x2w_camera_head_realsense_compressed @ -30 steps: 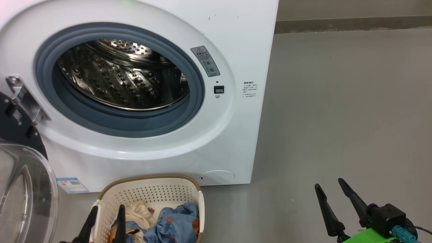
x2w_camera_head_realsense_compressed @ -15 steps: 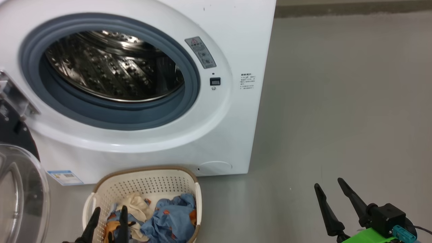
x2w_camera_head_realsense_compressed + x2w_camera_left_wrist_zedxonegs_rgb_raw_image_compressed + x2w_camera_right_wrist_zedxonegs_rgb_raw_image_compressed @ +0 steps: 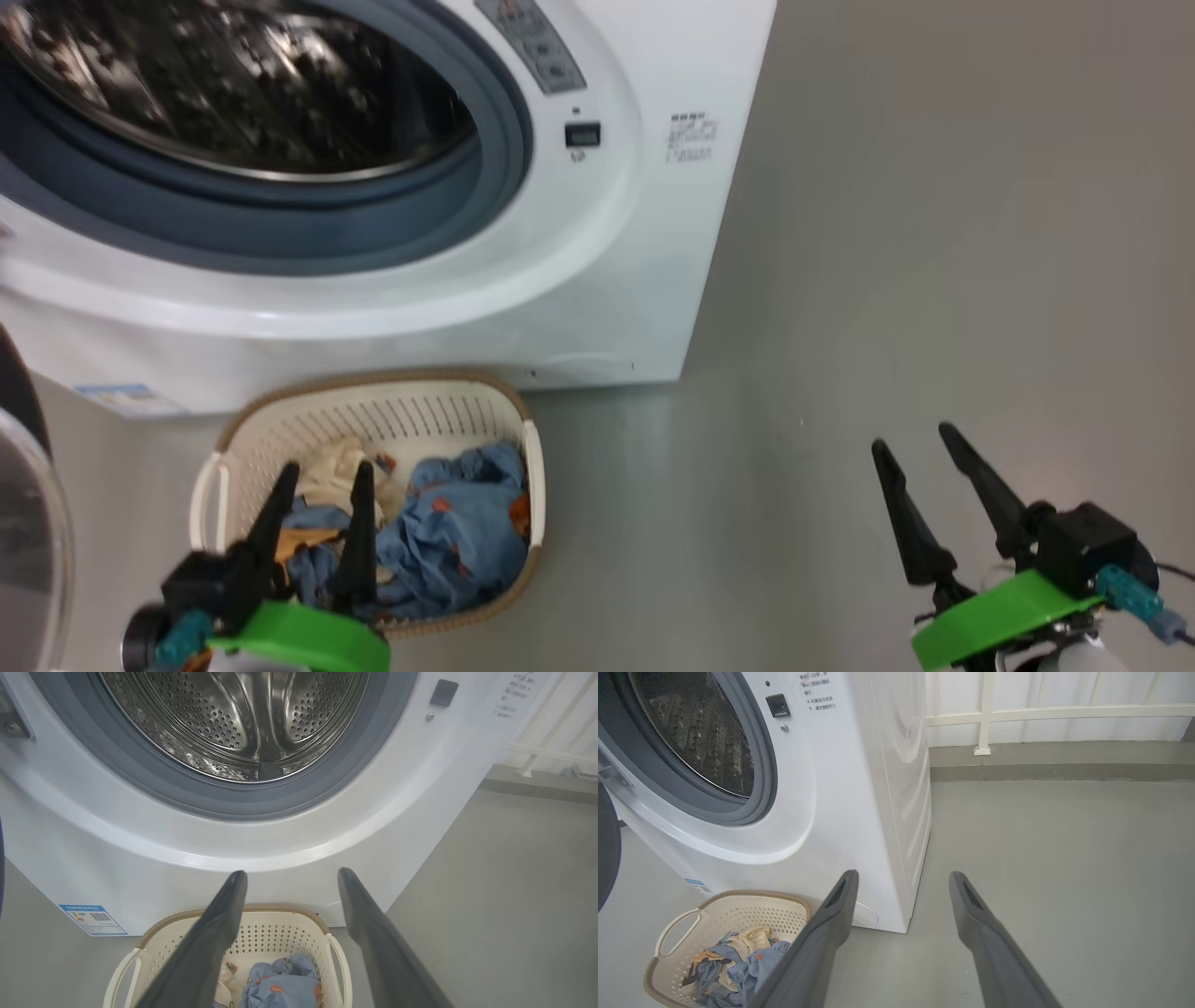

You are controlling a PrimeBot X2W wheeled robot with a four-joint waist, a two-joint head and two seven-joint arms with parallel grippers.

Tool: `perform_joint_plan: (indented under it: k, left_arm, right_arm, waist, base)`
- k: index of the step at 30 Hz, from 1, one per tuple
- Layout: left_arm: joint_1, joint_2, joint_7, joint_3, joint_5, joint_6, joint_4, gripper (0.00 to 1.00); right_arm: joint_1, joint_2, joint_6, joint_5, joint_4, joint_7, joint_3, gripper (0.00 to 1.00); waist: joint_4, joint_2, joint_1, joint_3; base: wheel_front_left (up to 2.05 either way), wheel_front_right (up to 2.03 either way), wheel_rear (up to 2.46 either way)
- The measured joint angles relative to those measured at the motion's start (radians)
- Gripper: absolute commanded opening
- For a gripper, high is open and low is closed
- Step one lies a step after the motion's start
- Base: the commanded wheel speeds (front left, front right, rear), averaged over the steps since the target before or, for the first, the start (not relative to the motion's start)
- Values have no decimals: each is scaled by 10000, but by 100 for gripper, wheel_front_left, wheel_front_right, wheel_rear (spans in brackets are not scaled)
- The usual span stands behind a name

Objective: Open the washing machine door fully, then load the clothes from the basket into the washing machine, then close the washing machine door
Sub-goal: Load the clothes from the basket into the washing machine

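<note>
The washing machine door (image 3: 19, 532) hangs wide at nine o'clock of the washing machine (image 3: 607, 280), freeing the drum mouth (image 3: 243, 723), and the basket (image 3: 373, 385) sits at six o'clock beneath it, the clothes (image 3: 457, 523) heaped inside. The left claw (image 3: 327, 467) hovers released over that heap, likely for a first pick; the right claw (image 3: 913, 439), spread and empty, hangs at three o'clock. Print on the blue label sticker (image 3: 92, 919) is too fine to read.

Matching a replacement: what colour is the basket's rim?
Brown, woven-look, around the cream basket; right wrist view shows it best.

Clothes (image 3: 462, 537) heaped in basket (image 3: 401, 420) (washer door (image 3: 28, 551) open).
</note>
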Motion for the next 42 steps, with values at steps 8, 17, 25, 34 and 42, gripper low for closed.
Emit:
perform_joint_plan:
  k: [8,17,25,34,42]
  left_arm:
    - [-1486,-54,0,140,48,-174,911,100]
    - [-2844,73,0,332,284,-284,2297,100]
    - [-3780,351,-2,270,278,-334,3498,100]
    - [-4730,826,0,-334,-491,-334,5325,100]
    - [-5471,1313,313,-1104,-1400,-336,6592,100]
  right_arm:
    - [-742,19,2,-15,-132,0,23,100]
    - [-1354,159,0,-84,-257,0,113,100]
    - [-1760,380,2,-86,-314,0,270,100]
    - [-2103,569,2,-84,-314,0,401,100]
    - [-2289,757,0,-73,-280,-2,596,100]
  waist:
    - [-112,0,0,1388]
    - [-417,0,0,2785]
    - [-773,0,0,3830]
    - [-1209,0,0,4682]
    - [-1583,0,0,5193]
  base:
    - [0,0,0]
    - [0,0,0]
    - [0,0,0]
    - [0,0,0]
    - [0,0,0]
